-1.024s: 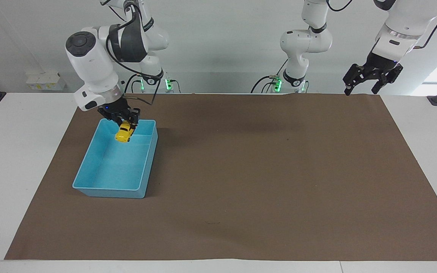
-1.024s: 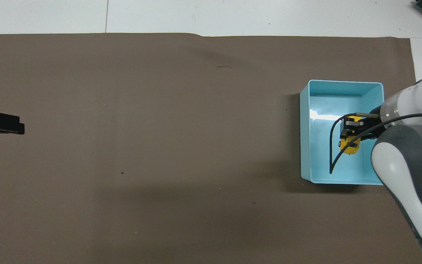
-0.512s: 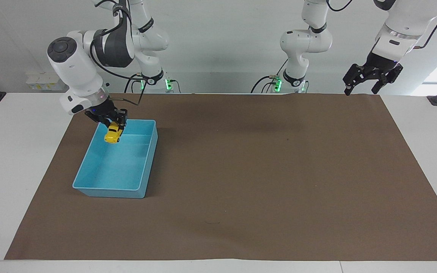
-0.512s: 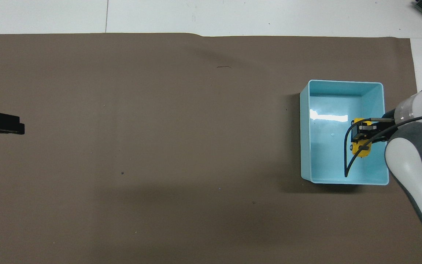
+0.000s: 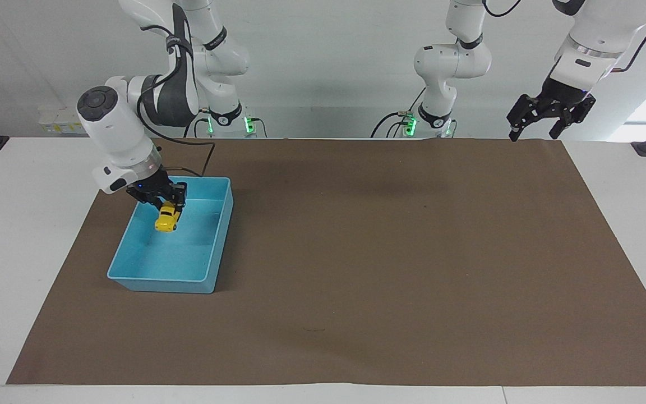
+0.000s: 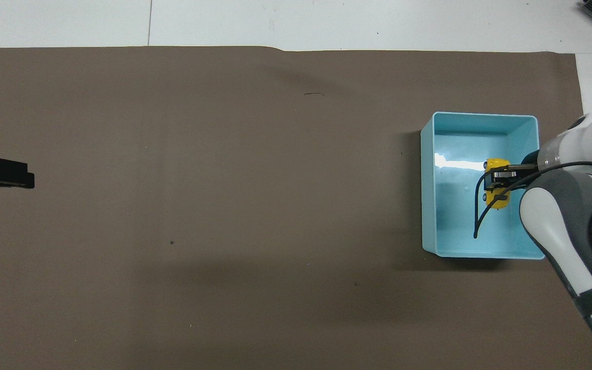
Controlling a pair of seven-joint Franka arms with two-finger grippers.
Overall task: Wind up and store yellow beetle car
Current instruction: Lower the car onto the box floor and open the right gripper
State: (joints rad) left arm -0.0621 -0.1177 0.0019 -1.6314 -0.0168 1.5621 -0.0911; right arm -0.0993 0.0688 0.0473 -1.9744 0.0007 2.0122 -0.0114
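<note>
One thing in play: the yellow beetle car, a single small toy.
Left gripper: nearest the robots' end, waiting high over the brown mat's edge at the left arm's end of the table; fingers apart, holding nothing.
Right gripper: over the light blue bin, fingers pinched on the car from above.
Car position: hanging roughly level inside the bin's outline, over the half nearer the robots; whether the wheels touch the floor I cannot tell.
Bin: open-topped, at the right arm's end of the mat, nothing else in it.
Handling, judged: light, rigid shell, glossy and rounded, so apt to slip or twist in a pinch; free wheels will roll once set down.
Grip point, judged: across the body's flanks at mid-length, as now; roof and nose curve away from the pads.
Release, judged: low over the bin floor, so it does not bounce or run out.
</note>
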